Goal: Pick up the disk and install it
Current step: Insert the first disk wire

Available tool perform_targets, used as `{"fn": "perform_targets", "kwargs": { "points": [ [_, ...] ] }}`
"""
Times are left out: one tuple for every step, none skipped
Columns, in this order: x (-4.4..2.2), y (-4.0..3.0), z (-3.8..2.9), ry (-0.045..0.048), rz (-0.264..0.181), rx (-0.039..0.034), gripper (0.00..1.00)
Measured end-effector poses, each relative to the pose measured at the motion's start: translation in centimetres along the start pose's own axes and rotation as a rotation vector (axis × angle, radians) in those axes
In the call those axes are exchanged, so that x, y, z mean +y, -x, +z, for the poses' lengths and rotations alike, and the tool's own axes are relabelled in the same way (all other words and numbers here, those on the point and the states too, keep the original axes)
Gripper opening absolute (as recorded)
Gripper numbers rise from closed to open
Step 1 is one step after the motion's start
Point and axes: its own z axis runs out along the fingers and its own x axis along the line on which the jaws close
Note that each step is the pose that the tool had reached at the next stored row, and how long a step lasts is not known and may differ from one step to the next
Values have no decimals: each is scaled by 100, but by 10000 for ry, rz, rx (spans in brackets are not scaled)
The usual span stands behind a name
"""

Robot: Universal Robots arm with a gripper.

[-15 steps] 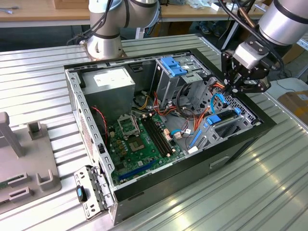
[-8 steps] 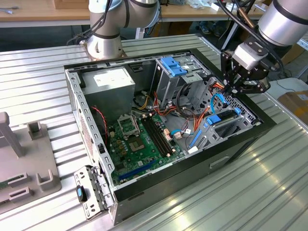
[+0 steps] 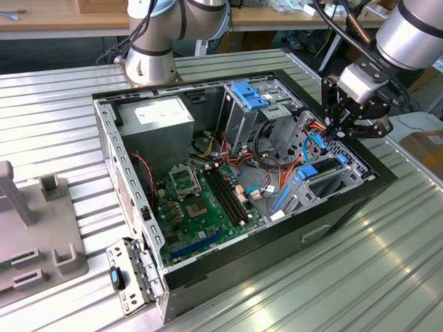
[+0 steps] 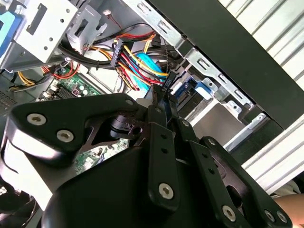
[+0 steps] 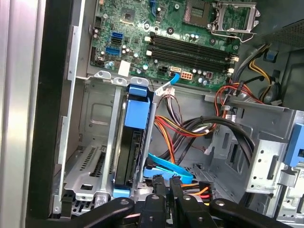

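The disk [image 5: 129, 147] stands on edge in the drive bay at the case's front. Its dark body sits between two metal rails, with its blue carrier frame [image 5: 141, 111] at the end towards the motherboard. In the exterior view the disk [image 3: 325, 178] lies in the bay at that view's right, under the gripper [image 3: 332, 135]. The gripper [image 5: 167, 183] hovers just off the bay beside the disk, fingers nearly shut on something thin, most likely a cable or connector. A blue flat cable [image 5: 166, 168] runs right by the fingertips. In the second wrist view the gripper [image 4: 160, 97] points at the cable bundle.
The open computer case [image 3: 346, 200] lies on a ribbed metal table. Inside are the green motherboard [image 3: 201, 200], a grey power-supply box [image 3: 159, 117], a drive cage with a blue bracket [image 3: 250, 93] and coloured wires [image 5: 190, 126]. A grey fixture [image 3: 34, 235] sits at the exterior view's left.
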Motion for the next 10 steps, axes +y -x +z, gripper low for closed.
{"fn": "perform_targets", "kwargs": {
  "points": [
    [2,-14,-2,-2,23,3,16],
    [6,-37,-5,-6,49,5,16],
    [8,-53,-7,-7,63,6,16],
    [10,-68,-9,-9,75,6,16],
    [14,-92,-12,-11,92,6,16],
    [16,-107,-14,-12,104,8,16],
    [19,-127,-17,-14,118,7,16],
    [24,-159,-20,-15,128,7,16],
    [31,-182,-23,-17,132,6,16],
    [41,-188,-23,-17,133,6,16]
  ]
}}
